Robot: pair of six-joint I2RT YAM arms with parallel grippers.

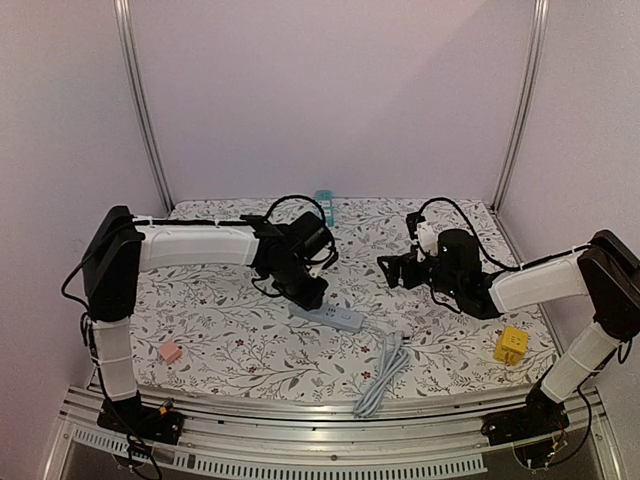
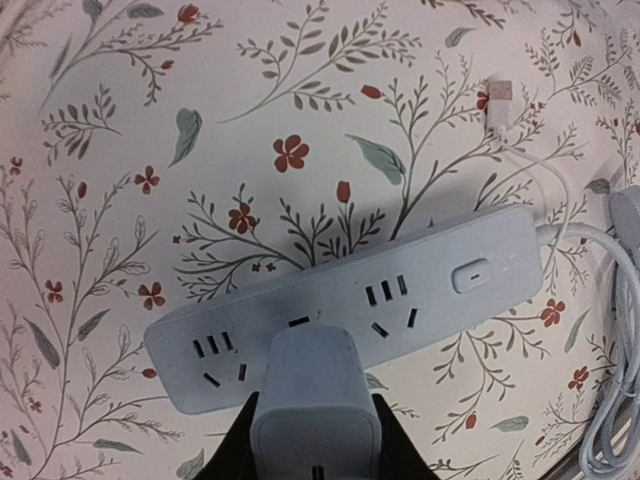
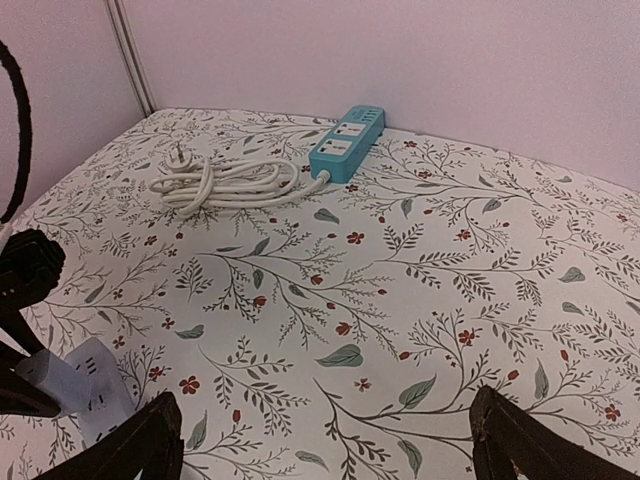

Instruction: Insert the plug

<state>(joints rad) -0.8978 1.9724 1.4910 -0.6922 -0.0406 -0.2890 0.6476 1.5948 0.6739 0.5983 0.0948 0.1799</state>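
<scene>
A white power strip (image 1: 330,318) lies on the floral tablecloth in the middle of the table, with three socket groups and a switch (image 2: 471,275) at its right end. My left gripper (image 1: 300,290) is right over it, shut on the plug (image 2: 313,390), a white charger block. In the left wrist view the plug covers the strip's (image 2: 440,280) middle socket. I cannot tell whether its pins are in. My right gripper (image 1: 392,268) hovers to the right of the strip, jaws wide open (image 3: 325,440), with only tablecloth between them.
A teal power strip (image 3: 347,145) with a coiled white cord (image 3: 230,178) lies by the back wall. The white strip's grey cable (image 1: 385,375) is bundled near the front edge. A yellow block (image 1: 511,345) sits front right, a pink block (image 1: 171,352) front left.
</scene>
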